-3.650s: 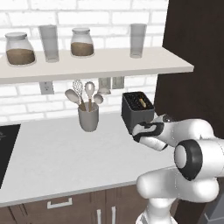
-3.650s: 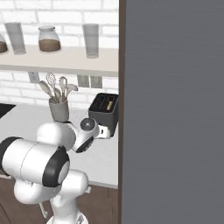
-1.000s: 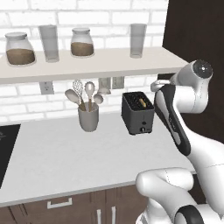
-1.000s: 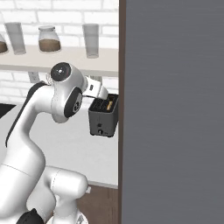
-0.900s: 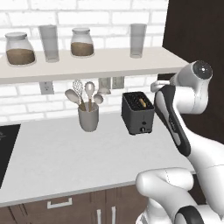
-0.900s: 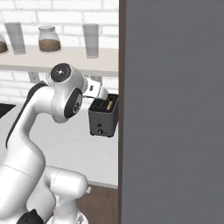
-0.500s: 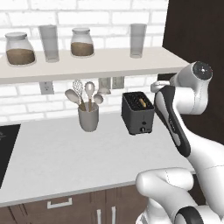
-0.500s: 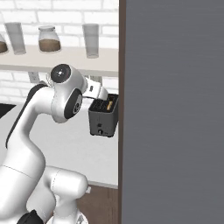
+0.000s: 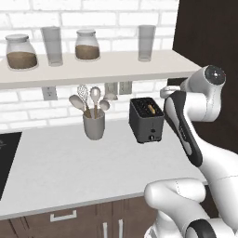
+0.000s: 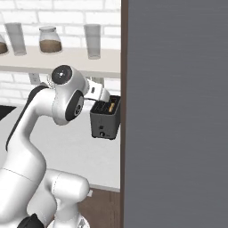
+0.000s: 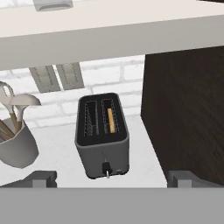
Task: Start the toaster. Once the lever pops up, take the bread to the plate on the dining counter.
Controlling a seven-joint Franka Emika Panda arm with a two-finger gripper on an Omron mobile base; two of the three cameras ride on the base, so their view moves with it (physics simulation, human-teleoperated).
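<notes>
The dark toaster (image 9: 146, 120) stands on the white worktop (image 9: 69, 162) against the brick wall, beside a dark tall cabinet (image 9: 207, 42). In the hand view I look down on the toaster (image 11: 103, 135) from above and in front. A pale tan slice of bread (image 11: 111, 120) sits low in its right slot, and a small knob (image 11: 106, 169) shows on the front face. The bread (image 9: 151, 109) also peeks from the slot in the left base view. My gripper (image 11: 112, 180) is open wide and holds nothing, with one fingertip (image 11: 41, 178) at each bottom corner. The plate and the dining counter are out of view.
A grey cup of utensils (image 9: 94, 125) stands left of the toaster. Just above it runs a shelf (image 9: 93, 69) with jars and glasses. A black hob (image 9: 7, 158) lies at the far left. A flat grey panel (image 10: 178, 111) covers the right half of the right base view.
Since the earliest frames the arm has risen from low at the toaster's front face to high beside it. Over the last second it has hardly moved.
</notes>
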